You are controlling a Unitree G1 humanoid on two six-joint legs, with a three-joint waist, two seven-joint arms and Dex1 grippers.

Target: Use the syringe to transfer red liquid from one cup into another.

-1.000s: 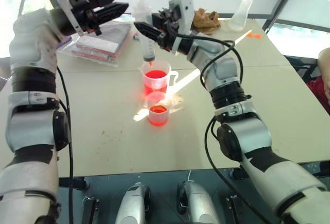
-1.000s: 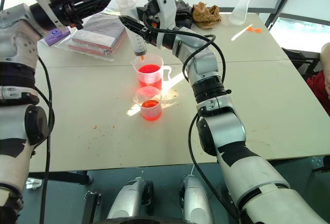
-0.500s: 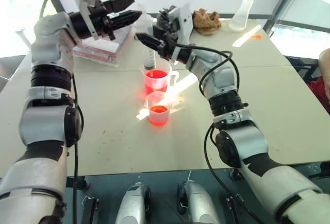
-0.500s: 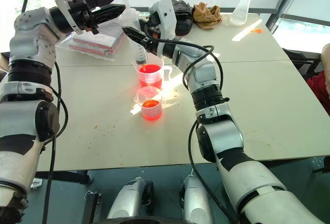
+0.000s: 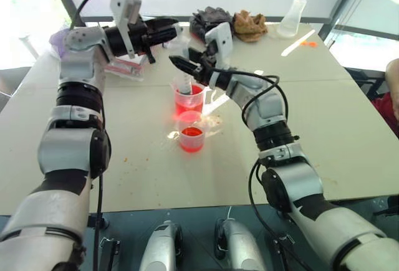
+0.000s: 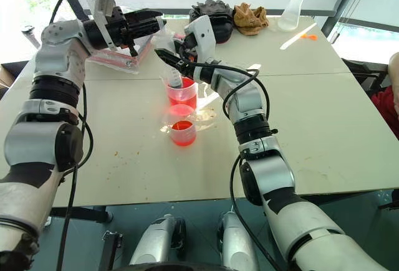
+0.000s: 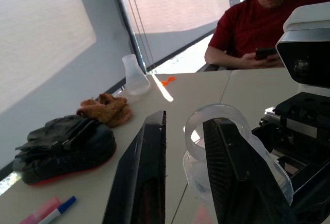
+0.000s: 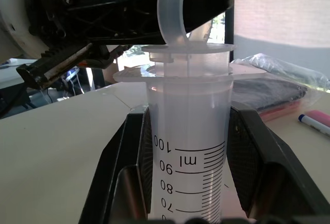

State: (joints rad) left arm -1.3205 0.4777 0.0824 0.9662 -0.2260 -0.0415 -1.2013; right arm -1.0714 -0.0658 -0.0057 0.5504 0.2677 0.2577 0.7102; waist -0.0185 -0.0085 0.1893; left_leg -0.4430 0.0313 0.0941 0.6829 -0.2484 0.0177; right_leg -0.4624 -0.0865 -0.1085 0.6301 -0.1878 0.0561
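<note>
My right gripper (image 5: 181, 66) is shut on the barrel of the syringe (image 8: 188, 147) and holds it upright, with its tip down inside the tall handled beaker (image 5: 190, 101) of red liquid (image 5: 189, 91). My left gripper (image 7: 185, 118) reaches in level at the syringe's top. Its fingers have closed in on the clear plunger ring (image 7: 216, 123): one finger passes through the ring, and the ring's near side lies between the two. The short cup (image 5: 191, 135), partly filled with red liquid, stands just in front of the beaker.
At the table's far side lie a clear conical flask (image 5: 290, 17), a brown rag (image 5: 249, 25) and a black glove (image 5: 209, 17). Pink packs in plastic wrap (image 5: 124, 65) lie far left. A seated person (image 7: 258, 23) is at the table's right edge.
My left gripper swung right and down to the syringe's top and closed from wide open onto the plunger ring. My right gripper lowered the syringe, so its tip now sits inside the beaker.
</note>
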